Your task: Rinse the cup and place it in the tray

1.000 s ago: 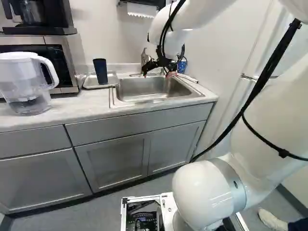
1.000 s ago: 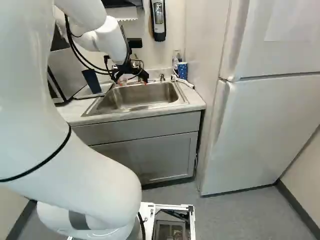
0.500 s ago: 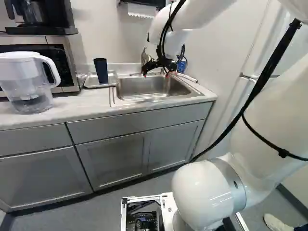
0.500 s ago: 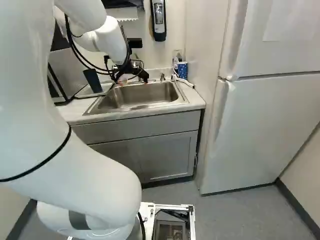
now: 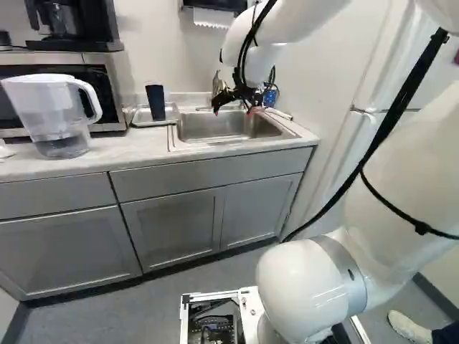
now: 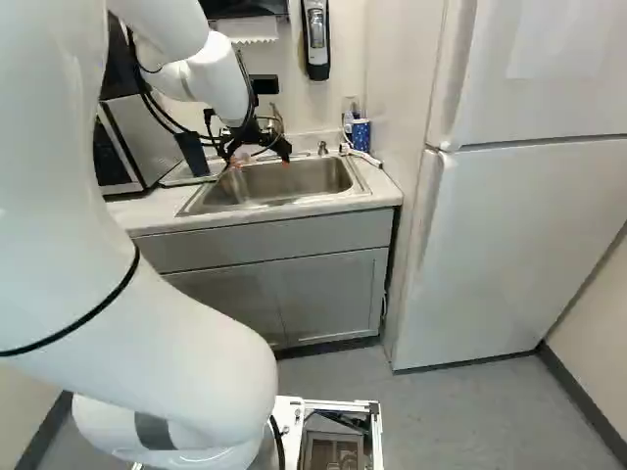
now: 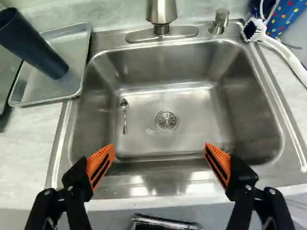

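Countertop (image 5: 136, 151) appears shifted because the base (image 5: 251, 309) has moved, 2 fingers (image 5: 218, 105) spread, released.

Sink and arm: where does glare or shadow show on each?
Wrist view: glare patches on the sink's front rim, shade in the basin's front corner away from the spoon; left base view: thin light streaks on the arm's rounded joint.

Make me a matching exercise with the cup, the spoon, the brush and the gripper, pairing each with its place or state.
1. cup
2. spoon
3. brush
4. gripper

A. open, nothing between its fingers
B. white, with dark bristles
C. standing in the metal tray
D. lying in the sink near the drain

Pairs: 1-C, 2-D, 3-B, 4-A
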Available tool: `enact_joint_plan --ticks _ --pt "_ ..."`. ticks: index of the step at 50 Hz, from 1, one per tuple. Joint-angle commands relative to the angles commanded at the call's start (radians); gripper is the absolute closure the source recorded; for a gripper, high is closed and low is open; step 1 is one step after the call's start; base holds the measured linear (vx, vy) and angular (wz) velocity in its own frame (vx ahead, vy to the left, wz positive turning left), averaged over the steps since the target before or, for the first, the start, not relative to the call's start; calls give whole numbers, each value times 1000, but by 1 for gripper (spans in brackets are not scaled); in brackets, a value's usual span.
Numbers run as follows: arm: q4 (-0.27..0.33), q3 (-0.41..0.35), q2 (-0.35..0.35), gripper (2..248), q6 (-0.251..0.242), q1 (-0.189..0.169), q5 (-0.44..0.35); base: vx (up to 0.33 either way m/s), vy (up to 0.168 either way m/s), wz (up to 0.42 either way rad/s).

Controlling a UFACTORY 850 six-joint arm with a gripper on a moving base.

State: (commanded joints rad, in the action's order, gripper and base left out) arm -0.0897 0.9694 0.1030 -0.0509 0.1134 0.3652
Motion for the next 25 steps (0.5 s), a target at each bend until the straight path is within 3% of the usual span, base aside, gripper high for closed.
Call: enact_joint_plan --ticks 14,25 --pt "0 0 0 3 0 0 0 -130 29 159" --pt "0 0 0 3 0 0 0 -154 2 31"
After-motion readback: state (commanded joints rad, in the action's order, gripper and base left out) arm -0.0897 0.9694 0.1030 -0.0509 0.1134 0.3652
